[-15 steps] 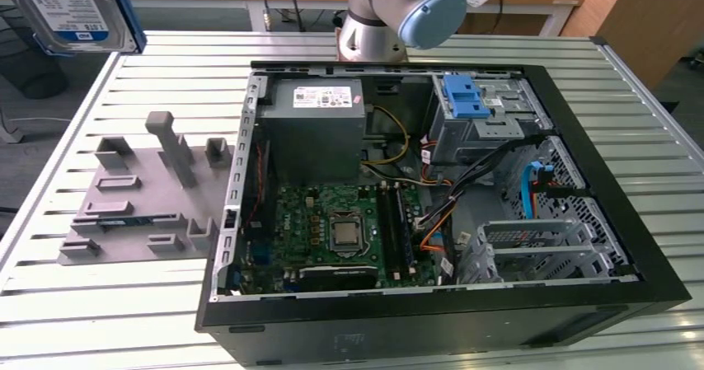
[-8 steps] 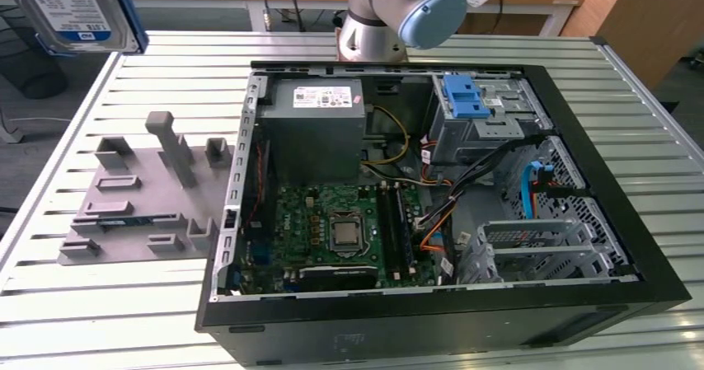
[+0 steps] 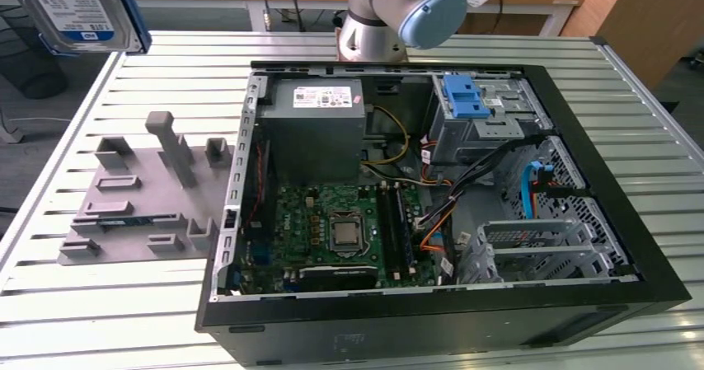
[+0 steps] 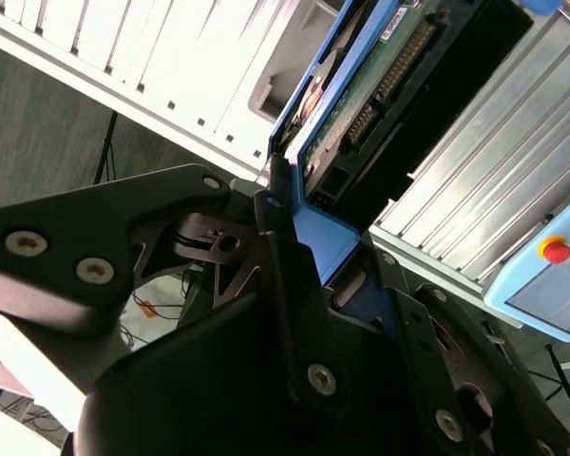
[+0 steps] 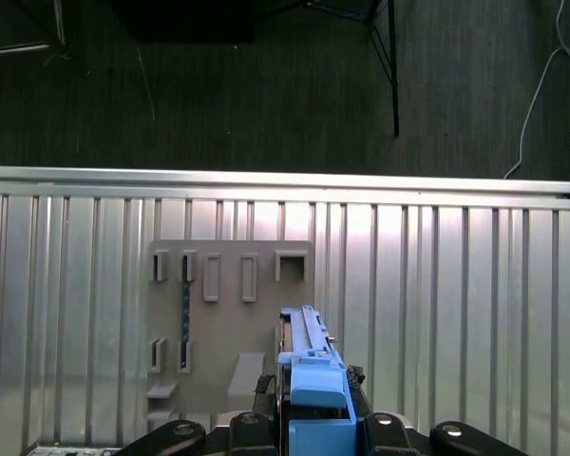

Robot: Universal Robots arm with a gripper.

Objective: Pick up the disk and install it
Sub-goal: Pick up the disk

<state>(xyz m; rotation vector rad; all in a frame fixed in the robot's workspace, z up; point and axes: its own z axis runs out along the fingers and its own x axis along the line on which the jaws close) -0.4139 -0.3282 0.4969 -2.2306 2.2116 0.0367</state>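
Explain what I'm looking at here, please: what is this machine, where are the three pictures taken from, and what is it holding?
This is one robot arm, standing at the edge of a slatted metal table. The exterior view comes from a camera off the arm that looks down on the table. The two wrist views come from cameras that ride on the arm near its gripper. On the table lies an open computer case with its boards and cables showing. Beside it, on the exterior view's left, sits a grey plate with slots. The gripper, the arm's black two-fingered clamp, is shut on the disk, a silver hard drive in a blue frame. The disk is lifted clear of the table and is not in the case.
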